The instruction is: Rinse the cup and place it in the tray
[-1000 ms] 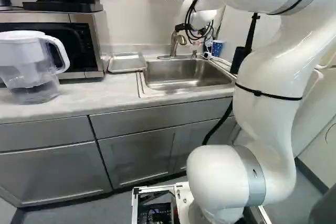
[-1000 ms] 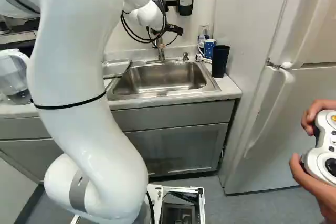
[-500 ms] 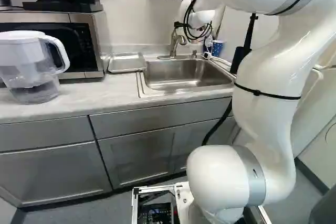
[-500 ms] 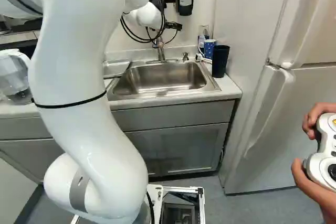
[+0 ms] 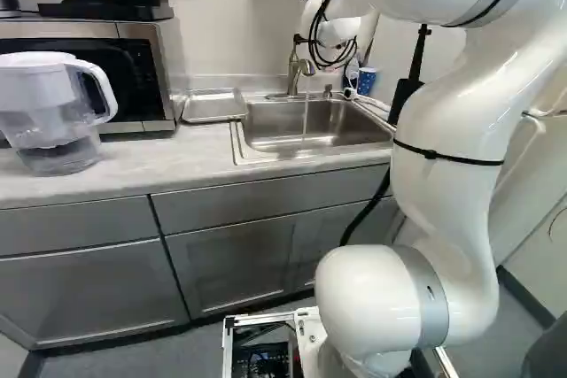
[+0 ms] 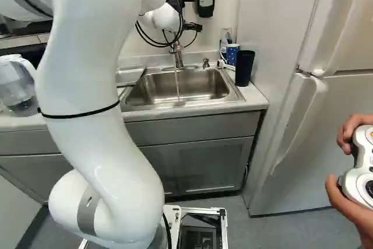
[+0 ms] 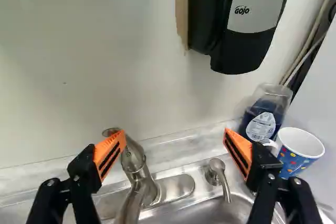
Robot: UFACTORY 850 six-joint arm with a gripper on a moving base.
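"Silver tray [image 5: 213, 105], upper left of the left base view's middle; water [image 5: 306, 118] runs from the tap [image 5: 293, 77] into the sink [image 5: 266, 121]. Rinse now?"

"Fetch first, I'd say. In the right base view, the blue cup [image 6: 232, 55], probably ours, stands above right of centre, beside the sink, with the black cup [image 6: 245, 69] close by. Don't clip that."

"Wrist view?"

"The gripper [image 7: 175, 144] has its fingers spread wide, holding nothing, one near the tap. Clear the tap, line up squarely around the blue cup, then squeeze gently; it looks like paper and might buckle."
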